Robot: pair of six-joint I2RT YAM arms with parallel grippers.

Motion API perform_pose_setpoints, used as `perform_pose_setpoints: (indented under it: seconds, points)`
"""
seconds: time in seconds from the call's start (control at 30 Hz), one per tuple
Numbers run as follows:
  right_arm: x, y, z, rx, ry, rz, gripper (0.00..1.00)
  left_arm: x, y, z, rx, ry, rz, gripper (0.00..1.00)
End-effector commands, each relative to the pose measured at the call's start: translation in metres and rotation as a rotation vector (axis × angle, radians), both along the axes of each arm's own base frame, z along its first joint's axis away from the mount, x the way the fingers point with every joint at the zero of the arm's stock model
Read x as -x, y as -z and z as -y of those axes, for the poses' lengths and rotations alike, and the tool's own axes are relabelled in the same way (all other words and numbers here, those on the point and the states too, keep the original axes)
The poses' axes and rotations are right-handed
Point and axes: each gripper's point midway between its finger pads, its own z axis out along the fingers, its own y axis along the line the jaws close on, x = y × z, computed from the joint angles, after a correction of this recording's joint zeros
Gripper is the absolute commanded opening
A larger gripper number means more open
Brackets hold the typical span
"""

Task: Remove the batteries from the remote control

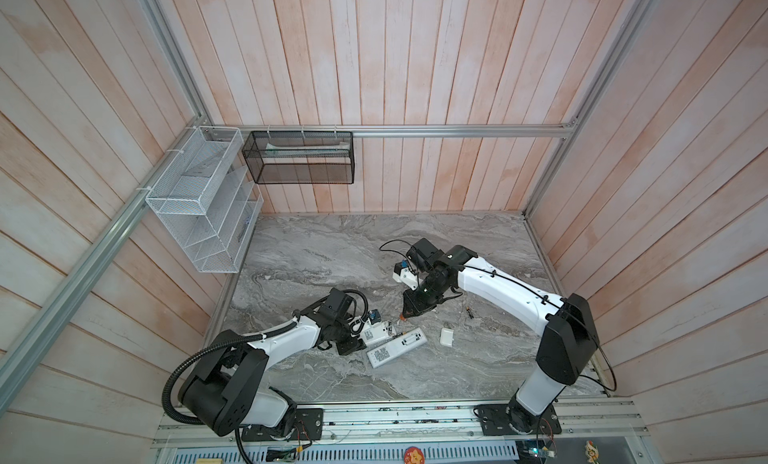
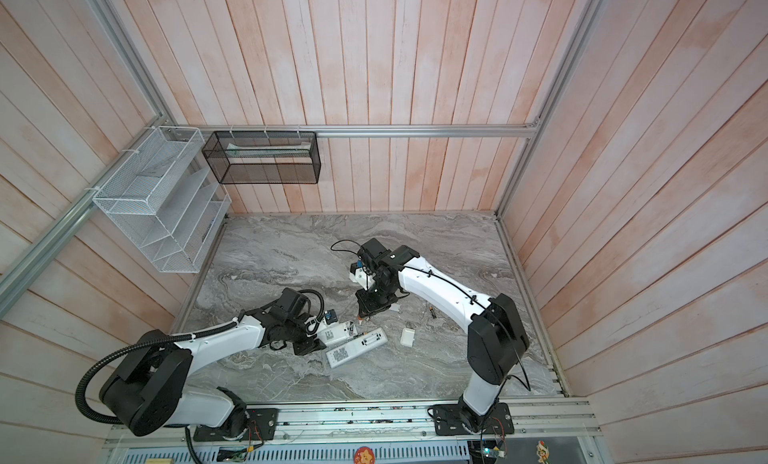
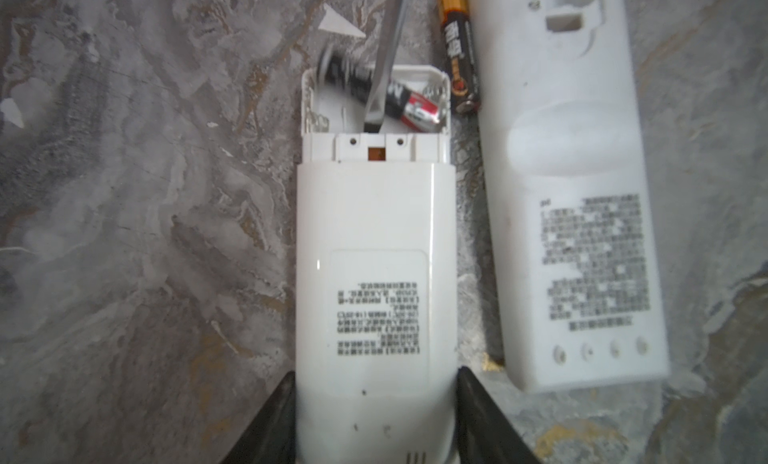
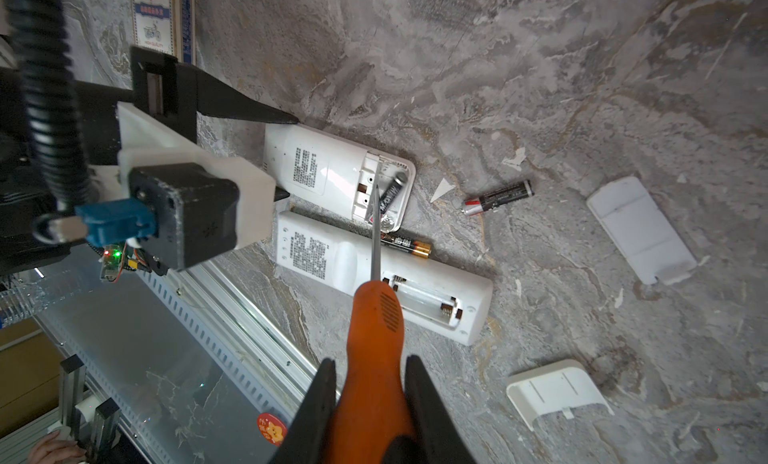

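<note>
The tilted battery (image 3: 409, 108) we are after lies askew in the open compartment of the short remote (image 3: 374, 254). One end appears raised over the end wall, and the screwdriver (image 4: 376, 316) blade is wedged beside it. A second battery (image 3: 459, 62) lies in the gap between that remote and the long remote (image 3: 569, 191), whose compartment is empty. A third battery (image 4: 498, 196) rests loose on the bench (image 1: 332, 254) just past them. All this sits near the bench's front edge, left of middle.

The left gripper (image 3: 376, 372) pinches the short remote's other end between its fingers. The right gripper (image 4: 370, 360) is pressed tight on the screwdriver's orange handle.

We judge the risk to be in the prying. Too sharp a lever could flick the battery toward the front edge, or the blade could slip off its round side and jab the spring contact. If the left grip is weak, the remote may pivot into the long remote. Two white covers (image 4: 642, 229) lie well apart.
</note>
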Motion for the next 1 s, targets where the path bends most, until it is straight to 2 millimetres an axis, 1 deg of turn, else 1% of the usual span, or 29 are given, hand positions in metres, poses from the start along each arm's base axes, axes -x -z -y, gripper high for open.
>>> perform_pose_setpoints:
  seconds: [0.0,0.13,0.33,0.4,0.5,0.63,0.73,0.83,0.9,0.93,0.97]
  points:
    - [0.004,0.012,0.009,0.059,0.006,-0.017,0.06,-0.002,0.001,-0.001,-0.012,0.007,0.023,0.51]
    - [-0.001,0.008,0.014,0.099,0.015,0.004,0.06,-0.002,0.000,-0.001,-0.012,0.006,0.023,0.50]
    - [-0.003,-0.005,0.001,0.041,0.008,0.016,0.06,-0.001,0.001,-0.002,-0.017,0.006,0.018,0.50]
    - [-0.006,-0.014,-0.004,0.009,0.004,0.032,0.06,-0.001,0.001,-0.002,-0.016,0.007,0.020,0.50]
    - [-0.013,-0.033,-0.011,-0.044,0.005,0.074,0.06,-0.002,0.000,-0.002,-0.016,0.006,0.023,0.50]
    - [-0.027,-0.058,-0.008,-0.105,0.045,0.129,0.06,-0.002,0.001,-0.002,-0.017,0.006,0.023,0.52]
    - [-0.041,-0.072,0.003,-0.144,0.114,0.170,0.07,-0.004,0.001,-0.002,-0.020,0.001,0.030,0.68]
    - [-0.056,-0.088,0.018,-0.193,0.192,0.220,0.07,-0.006,-0.001,-0.002,-0.019,-0.009,0.036,0.81]
    - [-0.066,-0.100,0.026,-0.231,0.237,0.259,0.07,-0.008,-0.003,-0.001,-0.018,-0.015,0.042,0.92]
    - [-0.072,-0.107,0.029,-0.257,0.263,0.284,0.07,-0.010,-0.004,-0.001,-0.019,-0.019,0.046,0.98]
    - [-0.076,-0.115,0.031,-0.289,0.287,0.312,0.07,-0.012,-0.007,0.000,-0.018,-0.023,0.049,1.00]
